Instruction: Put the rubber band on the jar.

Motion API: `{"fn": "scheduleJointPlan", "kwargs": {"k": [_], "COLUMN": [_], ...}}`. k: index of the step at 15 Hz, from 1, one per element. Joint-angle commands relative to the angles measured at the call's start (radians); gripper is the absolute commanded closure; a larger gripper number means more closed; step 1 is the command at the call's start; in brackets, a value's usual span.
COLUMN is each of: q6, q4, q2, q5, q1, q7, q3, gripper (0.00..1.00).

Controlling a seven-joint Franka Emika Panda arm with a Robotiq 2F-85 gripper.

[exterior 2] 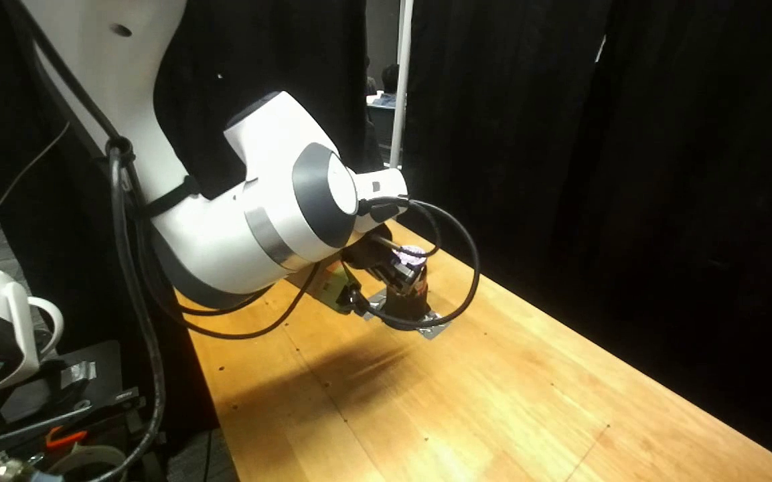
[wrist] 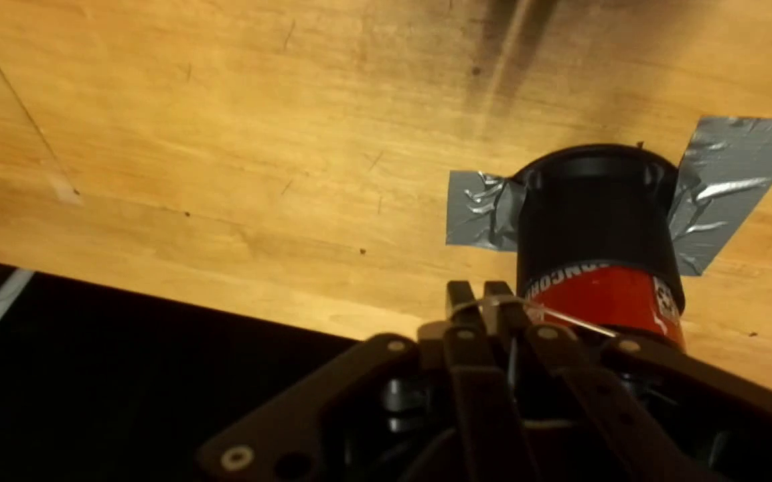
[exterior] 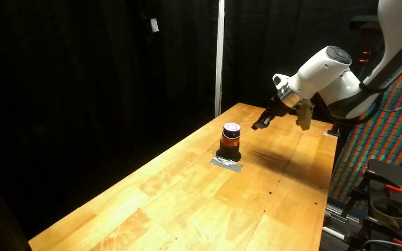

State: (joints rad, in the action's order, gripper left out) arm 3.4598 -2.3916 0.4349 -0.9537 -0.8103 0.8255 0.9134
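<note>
The jar (exterior: 230,143) stands upright with a purple-white top, an orange-red middle and a black base. It also shows in the wrist view (wrist: 603,301) and partly behind my gripper in an exterior view (exterior 2: 407,306). A thin pale rubber band (exterior: 229,137) loops around the jar's upper part, and its strands stretch to my gripper (exterior: 257,126). In the wrist view the band (wrist: 576,318) passes over both fingertips of my gripper (wrist: 481,294). The fingers are close together with a narrow gap, beside the jar and above the table. The band's far side is hidden.
Grey tape (wrist: 737,187) holds the jar's base to the wooden table (exterior: 194,198). A black curtain (exterior: 99,87) hangs along the table's far edge. A black cable (exterior 2: 473,268) loops out from my wrist near the jar. A side stand with a tape roll (exterior: 391,211) is beside the table.
</note>
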Motion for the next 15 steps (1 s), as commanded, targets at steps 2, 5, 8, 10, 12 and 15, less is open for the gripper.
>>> {"fn": "scheduleJointPlan", "kwargs": {"k": [2,5,8,10,12,15], "q6": [0.348,0.537,0.724,0.847,0.782,0.761], "q4": [-0.106,-0.201,-0.240,-0.238,-0.156,-0.030], "q2": [0.191,0.234,0.296,0.330,0.270,0.327], "q5": [0.321,0.557,0.772,0.889,0.987,1.145], "q1": [-0.180,-0.091,0.047,0.167,0.253,0.156], "q7": [-0.213,-0.433,-0.645,-0.797,-0.941,-0.963], "q3": [0.161,-0.020,-0.248,-0.409,-0.542,-0.513], "gripper": [0.88,0.87,0.87,0.88,0.88,0.88]}}
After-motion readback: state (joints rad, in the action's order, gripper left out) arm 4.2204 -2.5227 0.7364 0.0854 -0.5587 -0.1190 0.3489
